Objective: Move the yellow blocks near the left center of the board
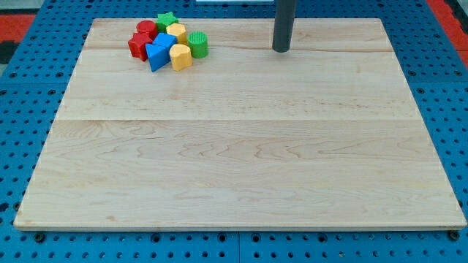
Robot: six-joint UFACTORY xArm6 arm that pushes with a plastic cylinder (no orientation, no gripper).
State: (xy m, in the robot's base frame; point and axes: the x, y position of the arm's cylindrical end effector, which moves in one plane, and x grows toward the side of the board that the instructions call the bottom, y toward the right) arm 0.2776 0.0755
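Two yellow blocks sit in a tight cluster at the board's top left: a rounded yellow block [180, 57] at the cluster's lower right and another yellow block [177, 32] just above it, partly hidden. Around them are a red round block [145, 29], a red block [137, 45], a blue triangular block [156, 55], a blue block [166, 41], a green star [167, 19] and a green cylinder [197, 44]. My tip [281, 50] rests on the board at the top centre, well to the right of the cluster and touching no block.
The wooden board [241, 146] lies on a blue pegboard table [29, 95]. A red strip shows in the view's top corners.
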